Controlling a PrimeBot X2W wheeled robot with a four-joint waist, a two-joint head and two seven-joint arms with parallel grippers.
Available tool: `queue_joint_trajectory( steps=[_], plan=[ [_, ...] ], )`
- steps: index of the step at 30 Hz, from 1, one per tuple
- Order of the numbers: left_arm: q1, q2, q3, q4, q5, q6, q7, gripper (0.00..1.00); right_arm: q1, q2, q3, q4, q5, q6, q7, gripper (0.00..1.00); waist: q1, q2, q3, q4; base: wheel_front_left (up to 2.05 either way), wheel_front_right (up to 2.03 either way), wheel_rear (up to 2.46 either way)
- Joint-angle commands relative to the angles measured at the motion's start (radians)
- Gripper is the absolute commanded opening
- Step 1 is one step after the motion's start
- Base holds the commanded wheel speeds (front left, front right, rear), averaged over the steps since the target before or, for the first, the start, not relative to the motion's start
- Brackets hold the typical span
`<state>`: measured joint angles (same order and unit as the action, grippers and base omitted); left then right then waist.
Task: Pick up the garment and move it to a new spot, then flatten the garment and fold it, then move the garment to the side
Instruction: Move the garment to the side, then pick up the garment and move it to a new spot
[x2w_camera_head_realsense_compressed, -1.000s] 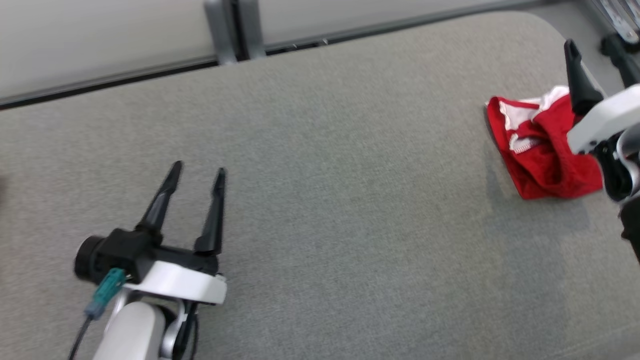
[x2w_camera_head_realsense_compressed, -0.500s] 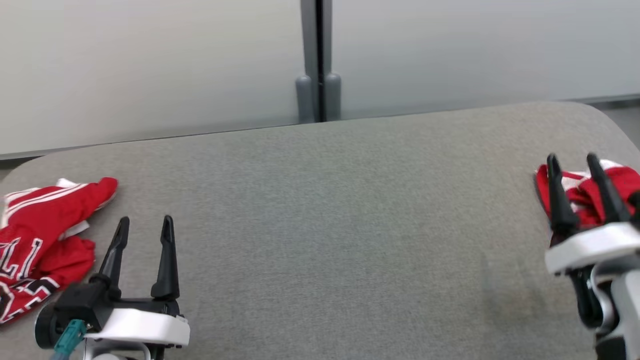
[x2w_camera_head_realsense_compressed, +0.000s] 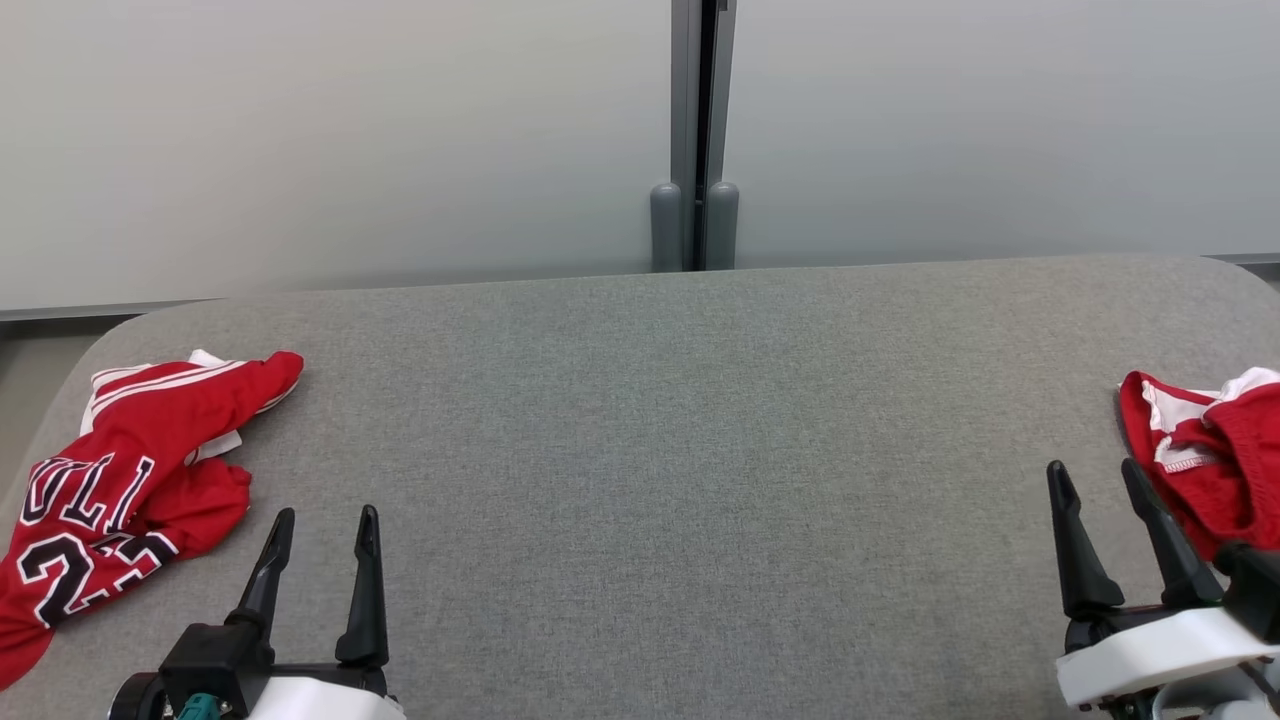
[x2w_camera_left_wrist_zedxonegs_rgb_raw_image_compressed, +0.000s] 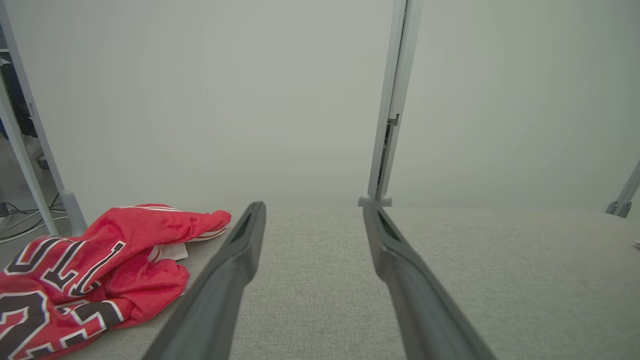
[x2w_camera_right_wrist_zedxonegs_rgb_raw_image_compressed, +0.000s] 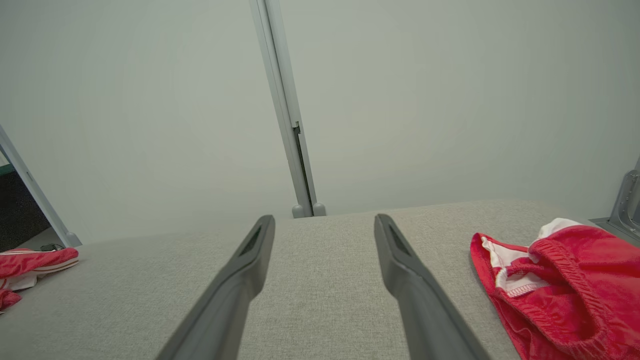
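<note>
Two crumpled red garments lie on the grey padded table (x2w_camera_head_realsense_compressed: 640, 450). A red jersey (x2w_camera_head_realsense_compressed: 130, 470) with black-and-white lettering sits at the left end, also seen from the left wrist (x2w_camera_left_wrist_zedxonegs_rgb_raw_image_compressed: 100, 270) and far off from the right wrist (x2w_camera_right_wrist_zedxonegs_rgb_raw_image_compressed: 30, 262). Red shorts (x2w_camera_head_realsense_compressed: 1220, 470) with white trim lie at the right end (x2w_camera_right_wrist_zedxonegs_rgb_raw_image_compressed: 565, 285). My left gripper (x2w_camera_head_realsense_compressed: 327, 514) stands open and empty just right of the jersey (x2w_camera_left_wrist_zedxonegs_rgb_raw_image_compressed: 314, 207). My right gripper (x2w_camera_head_realsense_compressed: 1092, 467) stands open and empty just left of the shorts (x2w_camera_right_wrist_zedxonegs_rgb_raw_image_compressed: 325, 218). Neither gripper touches cloth.
Pale wall panels joined by a grey post (x2w_camera_head_realsense_compressed: 695, 130) rise behind the table's far edge. The table's corners are rounded, and the jersey lies close to the left edge. A wide stretch of bare grey fabric separates the two garments.
The head camera has swung up and to the left, so the jersey has come into view. My right gripper, earlier overlapping the shorts, now stands beside them. Both grippers remain open.
</note>
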<state>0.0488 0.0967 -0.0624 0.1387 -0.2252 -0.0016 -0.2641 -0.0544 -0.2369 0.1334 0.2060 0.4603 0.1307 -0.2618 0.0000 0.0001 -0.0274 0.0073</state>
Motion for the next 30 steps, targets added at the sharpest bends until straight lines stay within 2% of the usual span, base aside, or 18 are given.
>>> queue_joint_trajectory(
  steps=[1,8,25,30],
  plan=[
    [0.006,-0.003,0.007,0.001,0.007,-0.001,0.000,1.00,0.015,-0.001,0.002,-0.009,0.006,0.000,-0.004,1.00,0.0000,-0.0001,0.001,0.000,0.00,0.00,0.00],
    [-0.003,-0.022,0.019,-0.002,0.021,-0.012,0.000,1.00,0.016,0.003,0.050,-0.019,0.008,0.000,-0.004,1.00,0.0000,-0.0001,0.009,-0.004,0.00,0.00,0.00],
    [-0.017,-0.038,0.034,0.004,0.039,-0.029,0.000,1.00,-0.011,-0.012,0.090,0.005,0.028,0.000,-0.004,1.00,0.0000,-0.0001,0.010,-0.005,0.00,0.00,0.00],
    [-0.027,-0.040,0.045,0.005,0.024,-0.027,0.000,1.00,-0.002,-0.012,0.093,0.008,0.035,0.000,-0.004,1.00,0.0000,-0.0001,0.013,0.034,0.00,0.00,0.00]
  ],
)
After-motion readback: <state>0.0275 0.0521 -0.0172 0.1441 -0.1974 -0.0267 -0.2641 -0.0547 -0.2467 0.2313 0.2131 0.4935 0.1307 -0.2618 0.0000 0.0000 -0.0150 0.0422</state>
